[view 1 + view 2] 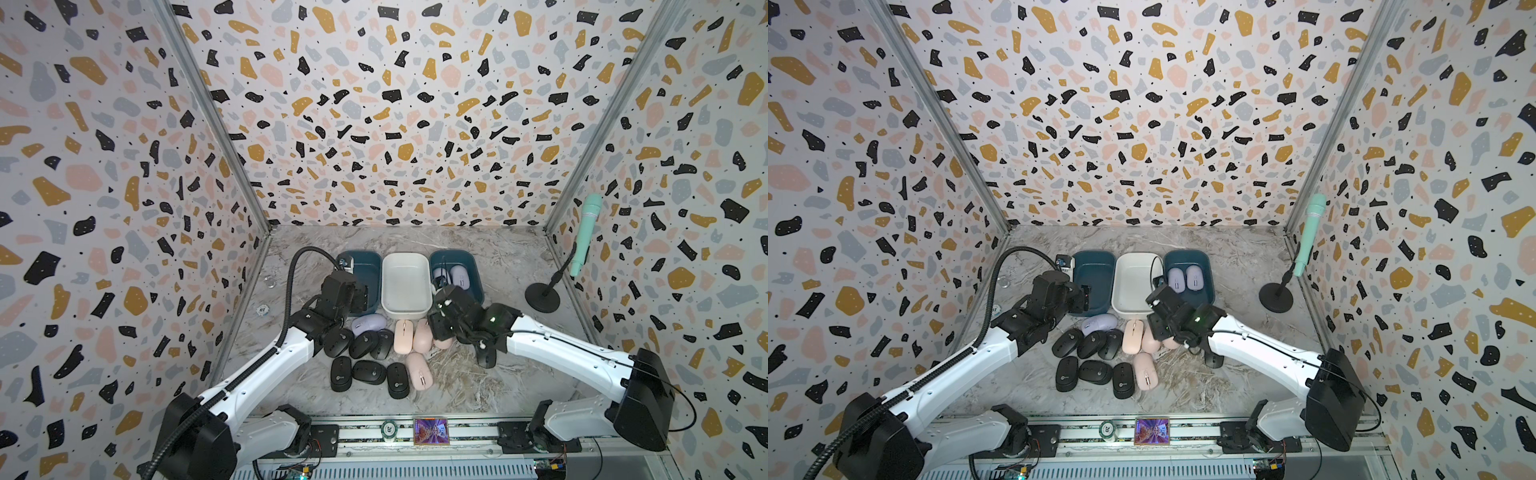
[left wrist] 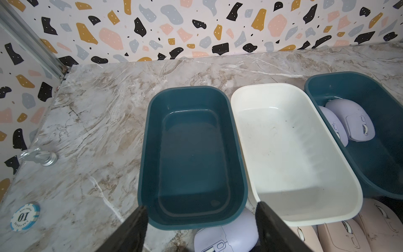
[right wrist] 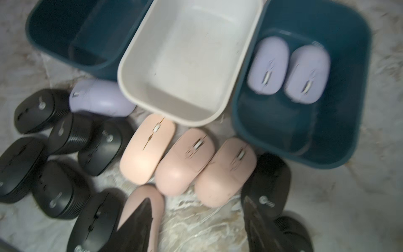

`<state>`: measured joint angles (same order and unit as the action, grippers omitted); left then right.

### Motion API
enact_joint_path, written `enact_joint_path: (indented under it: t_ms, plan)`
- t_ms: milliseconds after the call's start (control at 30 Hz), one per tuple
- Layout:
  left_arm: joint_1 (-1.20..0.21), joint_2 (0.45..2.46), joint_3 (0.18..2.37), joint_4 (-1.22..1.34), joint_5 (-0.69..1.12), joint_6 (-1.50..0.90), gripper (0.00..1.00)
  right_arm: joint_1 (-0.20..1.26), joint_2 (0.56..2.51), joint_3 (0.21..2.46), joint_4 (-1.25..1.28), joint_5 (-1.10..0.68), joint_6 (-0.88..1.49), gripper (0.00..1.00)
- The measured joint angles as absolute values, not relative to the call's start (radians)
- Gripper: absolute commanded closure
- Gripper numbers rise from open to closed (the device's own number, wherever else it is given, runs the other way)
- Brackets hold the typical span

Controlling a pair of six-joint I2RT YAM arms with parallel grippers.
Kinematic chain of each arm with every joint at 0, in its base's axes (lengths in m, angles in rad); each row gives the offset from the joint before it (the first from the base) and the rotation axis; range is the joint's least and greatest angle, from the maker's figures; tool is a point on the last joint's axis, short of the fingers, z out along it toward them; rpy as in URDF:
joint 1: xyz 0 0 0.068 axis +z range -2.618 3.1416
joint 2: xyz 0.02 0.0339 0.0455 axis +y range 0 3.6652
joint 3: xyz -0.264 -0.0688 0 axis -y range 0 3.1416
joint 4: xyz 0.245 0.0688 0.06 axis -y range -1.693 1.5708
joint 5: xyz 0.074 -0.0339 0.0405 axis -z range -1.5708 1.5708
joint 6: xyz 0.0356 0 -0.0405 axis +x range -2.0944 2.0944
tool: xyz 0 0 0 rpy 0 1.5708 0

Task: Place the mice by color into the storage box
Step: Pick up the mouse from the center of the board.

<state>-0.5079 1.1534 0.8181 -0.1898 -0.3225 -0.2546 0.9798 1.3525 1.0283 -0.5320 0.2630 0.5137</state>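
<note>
Right gripper (image 3: 197, 200), jaws apart and empty, hangs over the pink mice (image 3: 185, 161) mid-bench, likely bound for the white bin (image 1: 405, 286); left gripper (image 2: 201, 207), also apart and empty, hovers near the stray lavender mouse (image 1: 369, 323).

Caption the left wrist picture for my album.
Two lavender mice lie in one teal bin; white bin beside it empty.

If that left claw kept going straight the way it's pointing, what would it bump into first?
Probably the empty dark teal plastic bin: the left gripper, jaws open, aims at its near rim and floor, though depth is hard to judge.
</note>
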Motion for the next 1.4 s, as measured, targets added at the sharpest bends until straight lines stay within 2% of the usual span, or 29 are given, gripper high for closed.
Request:
enact_joint_path:
  t_ms: [133, 300, 967, 1400]
  plan:
    - [-0.508, 1.138, 0.818, -0.228, -0.307, -0.254, 0.22, 1.105, 1.378, 0.994, -0.543, 0.24, 0.645, 0.33]
    - [-0.508, 1.134, 0.818, -0.262, -0.29, -0.254, 0.22, 1.152, 1.44, 0.946, -0.525, 0.2, 0.738, 0.32]
    - [-0.508, 1.129, 0.818, -0.268, -0.27, -0.246, 0.21, 1.162, 1.618, 0.962, -0.464, 0.121, 0.78, 0.33]
    - [-0.508, 1.13, 0.818, -0.268, -0.27, -0.246, 0.21, 1.162, 1.651, 0.986, -0.494, 0.141, 0.78, 0.39]
